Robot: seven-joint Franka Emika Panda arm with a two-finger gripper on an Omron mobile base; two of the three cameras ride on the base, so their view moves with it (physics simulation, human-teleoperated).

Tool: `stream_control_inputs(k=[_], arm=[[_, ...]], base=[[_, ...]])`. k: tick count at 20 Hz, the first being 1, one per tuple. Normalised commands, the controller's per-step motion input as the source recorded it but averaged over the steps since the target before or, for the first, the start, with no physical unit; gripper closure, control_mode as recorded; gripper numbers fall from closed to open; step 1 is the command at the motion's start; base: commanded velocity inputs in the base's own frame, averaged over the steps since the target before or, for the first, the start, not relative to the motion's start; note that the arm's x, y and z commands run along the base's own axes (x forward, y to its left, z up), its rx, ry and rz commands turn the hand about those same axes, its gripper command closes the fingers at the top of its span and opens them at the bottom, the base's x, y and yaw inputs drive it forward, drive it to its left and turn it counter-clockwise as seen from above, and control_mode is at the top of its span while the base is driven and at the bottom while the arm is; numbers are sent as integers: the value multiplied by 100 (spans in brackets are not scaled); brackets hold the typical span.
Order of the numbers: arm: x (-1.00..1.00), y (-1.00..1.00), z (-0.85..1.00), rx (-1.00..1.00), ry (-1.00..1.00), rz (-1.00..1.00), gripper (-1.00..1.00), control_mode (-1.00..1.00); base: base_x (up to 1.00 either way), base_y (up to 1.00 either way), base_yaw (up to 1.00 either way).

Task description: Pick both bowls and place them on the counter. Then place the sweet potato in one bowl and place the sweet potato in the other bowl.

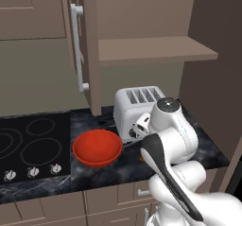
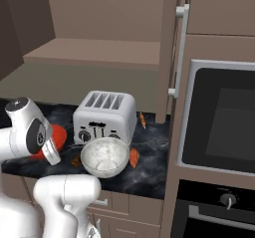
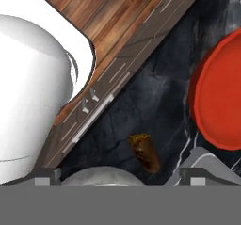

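The glossy red bowl [image 1: 97, 147] sits on the black counter [image 1: 118, 170] just right of the cooktop. The grey-white marbled bowl [image 2: 104, 157] stands on the counter in front of the toaster. A brownish sweet potato [image 3: 145, 152] lies on the counter between the two bowls and also shows in the right base view as a sweet potato [image 2: 76, 161] left of the marbled bowl. An orange sweet potato [image 2: 134, 157] lies against that bowl's right side. My gripper [image 3: 120, 179] hangs open above the counter, looking down on the brownish one, with nothing between its fingers. Both bowls look empty.
A silver toaster [image 2: 104, 115] stands behind the bowls. The black cooktop [image 1: 33, 147] is at the left, a wall oven [image 2: 219, 122] at the right. An open cabinet door [image 1: 87, 45] hangs above the counter. A small orange piece [image 2: 142, 120] lies beside the toaster.
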Motion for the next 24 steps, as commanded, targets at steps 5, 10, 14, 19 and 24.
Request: stream_control_inputs(k=[5,10,14,19,24], arm=[[11,-4,-39,0,0,2,-100,-100],[8,-3,-37,0,0,1,-100,-100],[13,-1,-27,0,0,0,-100,-100],[12,-8,-26,0,0,0,-100,-100],[12,-18,-28,0,0,2,-100,-100]], base=[[0,0,0],[0,0,0],[0,0,0],[0,0,0],[0,0,0]])
